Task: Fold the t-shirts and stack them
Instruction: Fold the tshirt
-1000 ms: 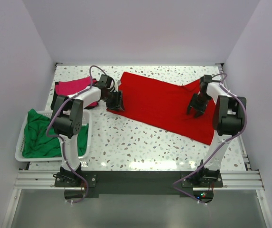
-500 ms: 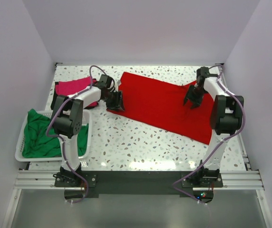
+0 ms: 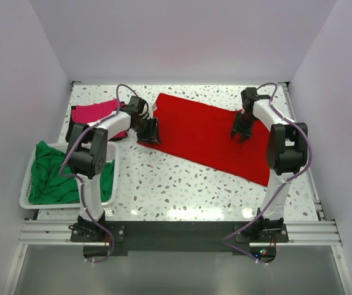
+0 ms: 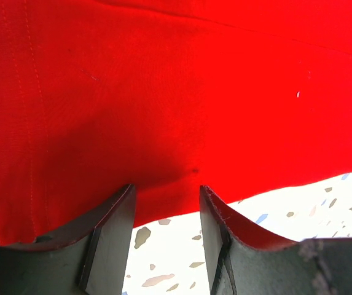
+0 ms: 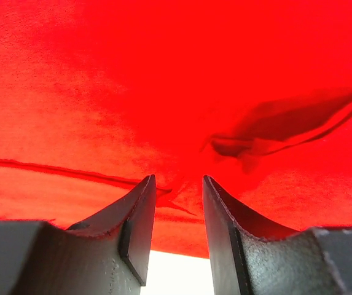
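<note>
The large red t-shirt (image 3: 200,135) lies spread flat across the middle of the table. My left gripper (image 3: 150,131) is open at the shirt's left hem. In the left wrist view the hem of the red t-shirt (image 4: 163,92) lies just ahead of the left gripper (image 4: 166,196), with bare table between the fingers. My right gripper (image 3: 239,130) is open, low over the shirt's right part. In the right wrist view a small wrinkle of the red t-shirt (image 5: 132,80) lies by the right gripper (image 5: 177,184). The magenta-pink t-shirt (image 3: 94,113) lies at the far left. The green t-shirt (image 3: 50,175) is crumpled in a basket.
A white basket (image 3: 23,200) stands at the table's left front edge and holds the green shirt. The speckled table (image 3: 176,184) shows in front of the red shirt. White walls close in the back and both sides.
My right gripper has moved a little towards the back and left, over the red cloth. The left arm and the other shirts have not moved, but the red shirt's right end has shifted a little to the left.
</note>
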`<move>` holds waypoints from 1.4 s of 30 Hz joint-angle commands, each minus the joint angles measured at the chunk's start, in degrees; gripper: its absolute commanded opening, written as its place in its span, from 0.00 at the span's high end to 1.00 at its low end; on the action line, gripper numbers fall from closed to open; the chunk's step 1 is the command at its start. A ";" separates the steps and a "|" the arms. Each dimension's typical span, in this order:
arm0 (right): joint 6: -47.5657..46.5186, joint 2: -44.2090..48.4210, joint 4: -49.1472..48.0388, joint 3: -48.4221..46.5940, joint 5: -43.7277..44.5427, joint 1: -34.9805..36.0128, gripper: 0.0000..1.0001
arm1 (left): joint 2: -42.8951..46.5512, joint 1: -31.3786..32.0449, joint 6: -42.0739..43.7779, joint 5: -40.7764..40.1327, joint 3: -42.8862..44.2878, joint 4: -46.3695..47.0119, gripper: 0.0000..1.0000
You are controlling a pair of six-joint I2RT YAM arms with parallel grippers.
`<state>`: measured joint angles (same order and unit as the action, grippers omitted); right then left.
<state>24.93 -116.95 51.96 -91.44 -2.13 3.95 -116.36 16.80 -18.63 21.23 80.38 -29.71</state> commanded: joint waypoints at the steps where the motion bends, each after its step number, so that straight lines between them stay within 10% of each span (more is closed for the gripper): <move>1: 1.17 -0.48 2.08 -1.99 4.24 -0.43 0.60 | -1.68 -0.36 2.55 -3.48 0.57 -3.15 0.49; 18: 1.79 -4.61 -0.81 -0.05 4.68 -0.43 0.62 | -1.86 -0.54 2.81 -3.04 1.01 -3.68 0.48; 30: 1.79 -2.50 1.91 -1.02 6.61 -0.43 0.95 | -2.30 -0.54 2.46 -2.78 1.27 -3.42 0.48; 42: 2.58 1.46 4.11 -2.69 5.65 0.27 0.90 | -2.38 -0.54 2.20 -2.60 1.36 -3.60 0.48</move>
<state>26.61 -119.72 54.30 -91.68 3.44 3.75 -116.79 16.78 -18.20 21.04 81.28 -30.96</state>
